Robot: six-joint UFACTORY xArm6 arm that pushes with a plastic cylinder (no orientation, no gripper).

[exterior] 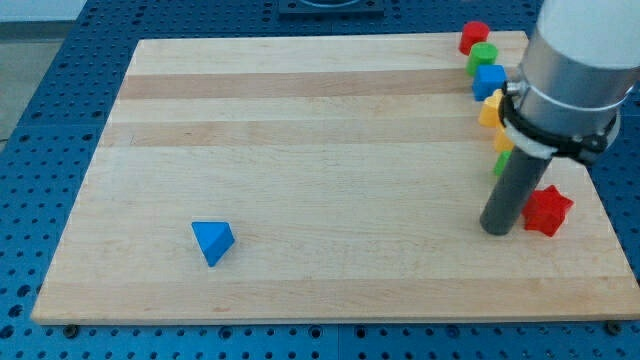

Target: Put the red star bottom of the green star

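The arm carried no gripper, only a rod; its tip [496, 228] rested on the wooden board [300, 150] just left of the red star [547, 210]. A green block [499, 164], shape unclear, showed behind the rod, above. Blue triangle [213, 241] lay far left.

A blue triangle [213, 241] sits at seven o'clock on the wooden board [300, 120] — red [474, 36], green [484, 55], blue [489, 79] and yellow [491, 108] blocks cluster at two o'clock.
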